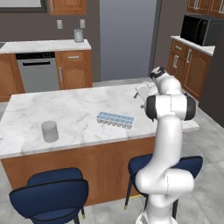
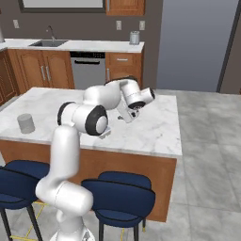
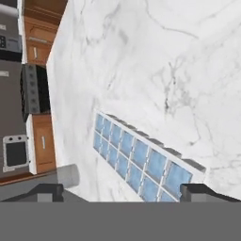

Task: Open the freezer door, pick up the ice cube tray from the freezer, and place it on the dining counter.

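Note:
The pale blue ice cube tray lies flat on the white marble dining counter, near its front right part. In the hand view the ice cube tray runs diagonally just ahead of the fingertips. My gripper hangs open a little above the counter, behind and to the right of the tray, holding nothing. The gripper also shows under the bent wrist in the right base view, with the dining counter below it. The freezer and its door are out of view.
A translucent grey cup stands at the counter's front left, also seen as the cup. Dark blue stools line the near side. A tall plain grey panel, a dishwasher and a microwave lie beyond.

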